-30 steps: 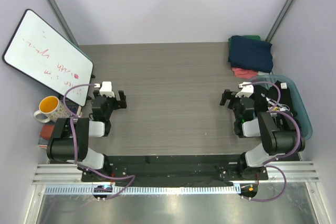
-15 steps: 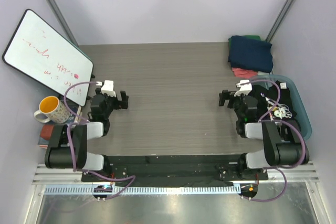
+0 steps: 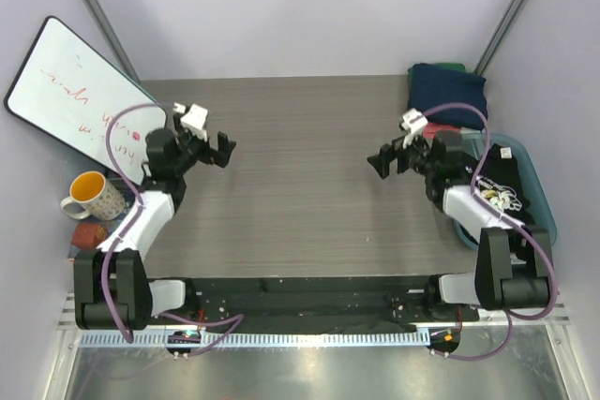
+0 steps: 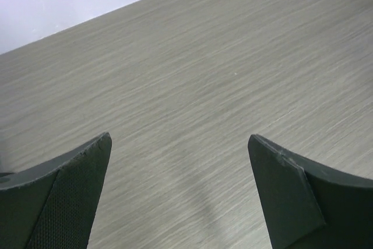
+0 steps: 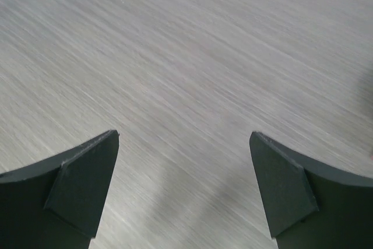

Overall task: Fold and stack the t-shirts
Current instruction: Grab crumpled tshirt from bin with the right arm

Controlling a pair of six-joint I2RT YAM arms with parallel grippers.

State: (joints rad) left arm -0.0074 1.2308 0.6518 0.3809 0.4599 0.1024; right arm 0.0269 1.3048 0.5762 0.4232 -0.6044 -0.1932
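A folded navy t-shirt (image 3: 448,93) lies at the table's back right corner, with a green edge (image 3: 452,66) showing behind it. The coral-red one is partly hidden behind my right arm. The black t-shirt with a white and pink print (image 3: 499,190) lies crumpled in the blue plastic tub (image 3: 541,205) at the right. My left gripper (image 3: 223,149) is open and empty over the bare table at the left, and my left wrist view (image 4: 179,144) shows wood and some wall. My right gripper (image 3: 380,161) is open and empty, left of the tub, over bare wood (image 5: 184,141).
A whiteboard (image 3: 75,91) leans at the back left. A yellow-lined mug (image 3: 89,194) and a red object (image 3: 90,232) sit off the table's left edge. Grey walls close in the back and sides.
Both arms have lifted and reached out from their folded pose. The left gripper moved back, the right one back and toward the centre. The black t-shirt in the tub is still partly covered.
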